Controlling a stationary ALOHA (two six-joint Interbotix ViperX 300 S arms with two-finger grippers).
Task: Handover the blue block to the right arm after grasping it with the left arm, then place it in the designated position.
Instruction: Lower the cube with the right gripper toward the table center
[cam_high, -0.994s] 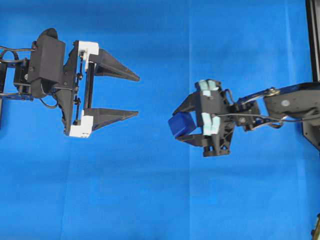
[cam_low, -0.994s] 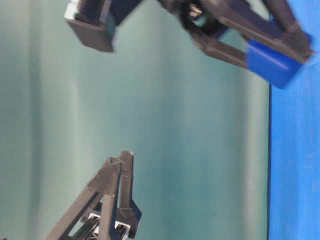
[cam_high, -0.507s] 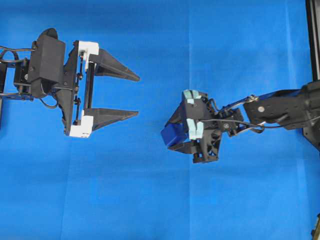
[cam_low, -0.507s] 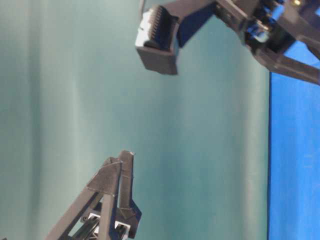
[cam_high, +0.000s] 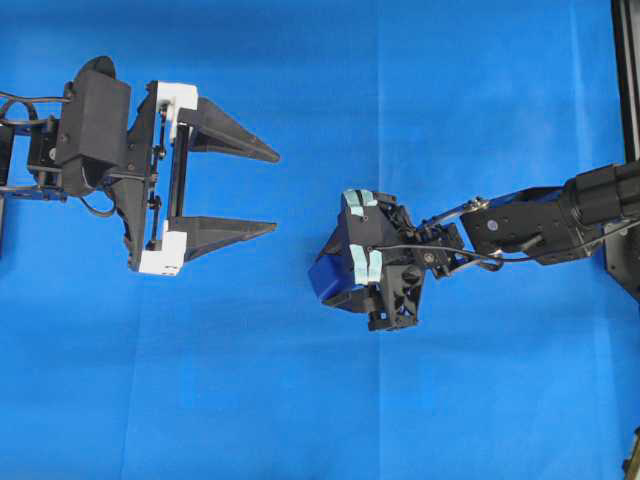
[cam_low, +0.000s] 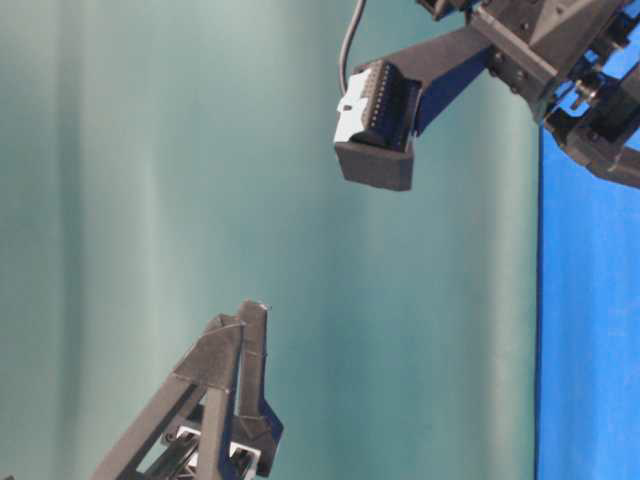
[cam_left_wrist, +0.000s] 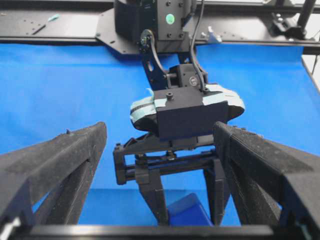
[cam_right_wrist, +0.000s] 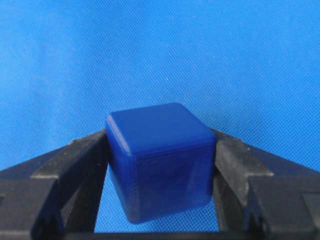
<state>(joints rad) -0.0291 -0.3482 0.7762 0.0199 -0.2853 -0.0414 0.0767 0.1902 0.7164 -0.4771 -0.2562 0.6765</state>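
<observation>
The blue block (cam_high: 325, 278) is a small dark-blue cube, clamped between the two black fingers of my right gripper (cam_high: 338, 272), right of the cloth's middle. In the right wrist view the block (cam_right_wrist: 160, 160) fills the gap of the right gripper (cam_right_wrist: 160, 172), with bright blue cloth (cam_right_wrist: 160, 50) behind it. My left gripper (cam_high: 276, 192), with white brackets, stands wide open and holds nothing, well to the left of the block. From the left wrist camera the block (cam_left_wrist: 187, 214) shows low between the right gripper's fingers (cam_left_wrist: 152, 200). No mark for the designated position shows on the cloth.
A black frame rail (cam_high: 625, 80) runs along the right edge, and the right arm's links (cam_high: 540, 220) reach in from there. Black mounting hardware (cam_left_wrist: 60, 22) borders the cloth's far side in the left wrist view. The cloth (cam_high: 300, 400) carries faint fold creases.
The right gripper has carried the block leftward and toward the bottom of the overhead view, turning to point more steeply down. The left gripper has stayed still and open.
</observation>
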